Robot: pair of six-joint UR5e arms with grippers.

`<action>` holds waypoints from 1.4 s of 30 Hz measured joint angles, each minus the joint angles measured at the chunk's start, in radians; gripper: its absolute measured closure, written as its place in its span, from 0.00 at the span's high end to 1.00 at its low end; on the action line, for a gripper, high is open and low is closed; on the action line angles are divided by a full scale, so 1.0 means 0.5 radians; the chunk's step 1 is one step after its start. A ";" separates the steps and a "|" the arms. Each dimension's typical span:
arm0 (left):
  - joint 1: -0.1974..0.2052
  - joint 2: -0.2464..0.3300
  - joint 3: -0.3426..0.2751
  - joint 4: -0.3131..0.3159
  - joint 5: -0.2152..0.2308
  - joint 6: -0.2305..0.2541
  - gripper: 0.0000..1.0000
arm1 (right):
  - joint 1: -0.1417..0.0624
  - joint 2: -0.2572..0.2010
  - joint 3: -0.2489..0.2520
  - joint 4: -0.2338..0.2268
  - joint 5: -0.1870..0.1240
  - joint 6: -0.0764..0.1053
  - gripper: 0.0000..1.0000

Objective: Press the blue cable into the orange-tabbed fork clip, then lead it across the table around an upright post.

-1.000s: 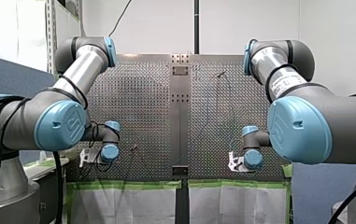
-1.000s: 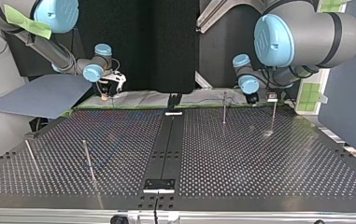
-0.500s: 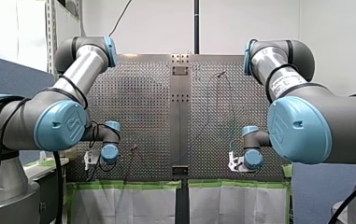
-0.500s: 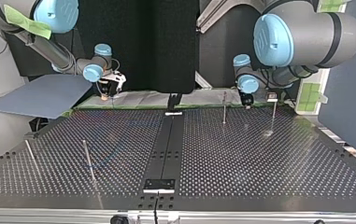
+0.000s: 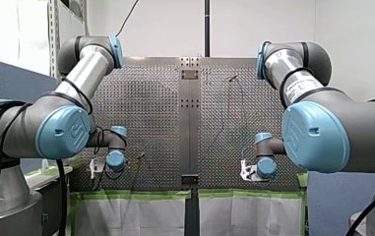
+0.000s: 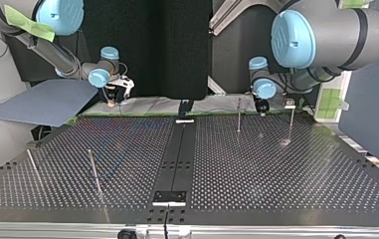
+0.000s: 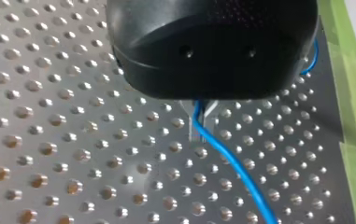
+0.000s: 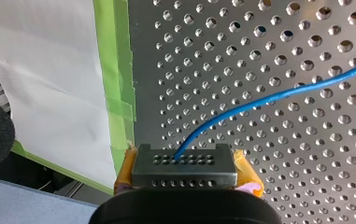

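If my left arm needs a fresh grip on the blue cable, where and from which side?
Grip the straight run of the blue cable just ahead of my left gripper, coming down from above with the jaws set across it. The cable is thin and seems to run low over the perforated table, so a sideways approach would likely strike it.

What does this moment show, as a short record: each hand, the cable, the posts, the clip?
left hand: shut on blue cable, fingertips close to perforated table
right hand: shut on the same cable, yellow pads showing, beside green tape
upright posts: four thin ones in the top view
fork clip: not made out
cable path: leads away from each hand; between them too faint to trace
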 joint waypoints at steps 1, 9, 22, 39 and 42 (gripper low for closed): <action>0.000 0.015 -0.011 -0.002 0.002 -0.003 0.01 | 0.000 0.000 0.000 0.000 0.000 0.000 0.00; -0.005 0.147 -0.125 -0.028 0.061 -0.010 0.01 | -0.001 0.000 0.000 0.000 0.000 -0.001 0.00; -0.033 0.166 -0.217 -0.038 0.215 0.008 0.01 | 0.000 0.000 -0.001 0.000 0.001 -0.001 0.00; -0.061 0.177 -0.298 -0.014 0.244 0.029 0.01 | -0.001 -0.001 0.000 0.002 0.000 0.000 0.00; -0.065 0.208 -0.338 0.020 0.241 0.032 0.01 | -0.001 -0.002 -0.001 0.008 0.001 -0.001 0.00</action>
